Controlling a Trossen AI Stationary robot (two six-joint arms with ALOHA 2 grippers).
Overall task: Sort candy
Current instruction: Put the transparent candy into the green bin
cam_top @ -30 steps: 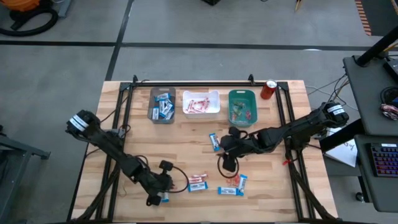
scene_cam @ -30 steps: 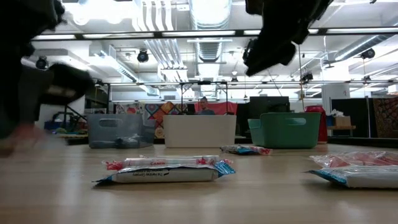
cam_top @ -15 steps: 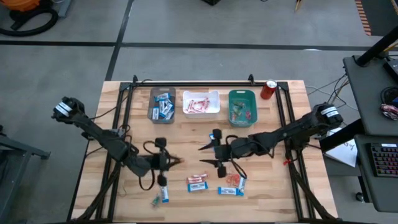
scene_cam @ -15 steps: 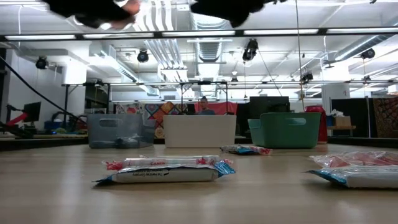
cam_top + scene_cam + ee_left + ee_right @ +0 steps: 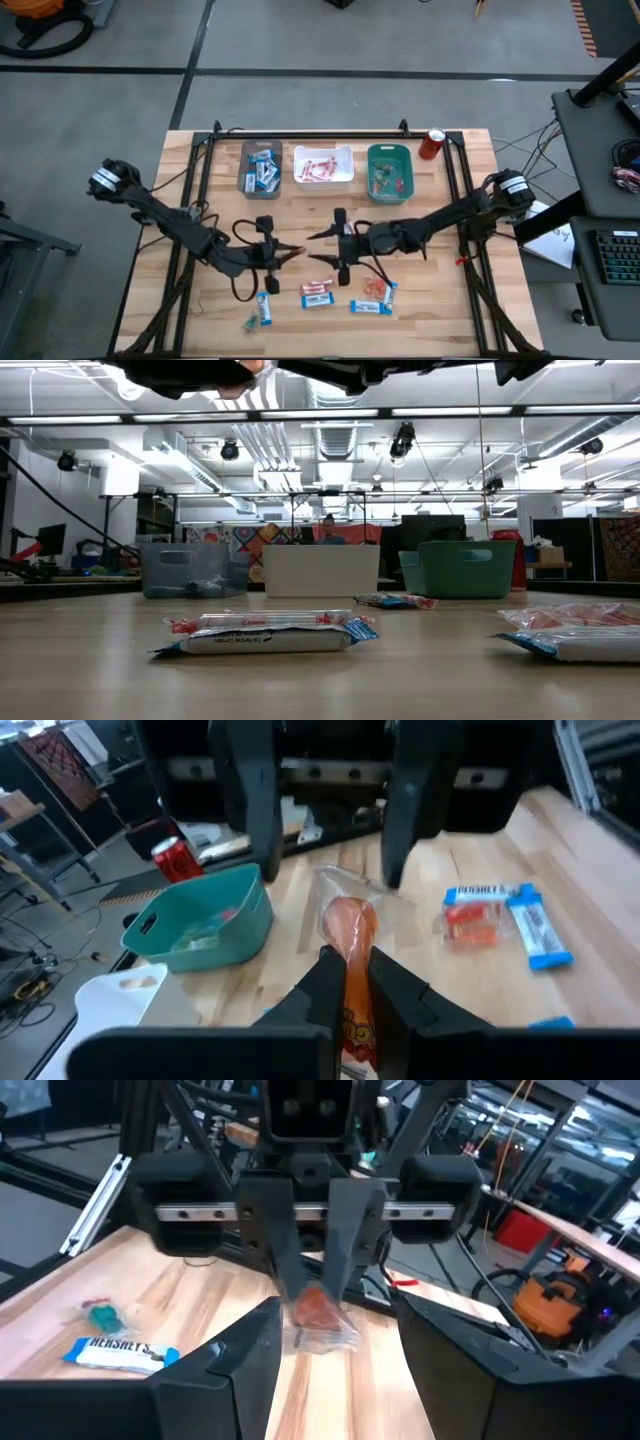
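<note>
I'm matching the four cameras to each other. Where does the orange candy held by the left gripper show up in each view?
High view: orange candy mid-table, in the shut left gripper, facing the open right gripper.
Low view: only a blurred orange bit at the top edge, not clear enough to say.
Left wrist view: centre, between the fingers.
Right wrist view: centre.
Shared landmark: teal bin, in all but the right wrist view.

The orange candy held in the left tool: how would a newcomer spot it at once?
Look mid-table, where both arms meet nose to nose. The left tool pinches an orange candy in clear wrap toward the open right tool. It alone is off the wood.
</note>
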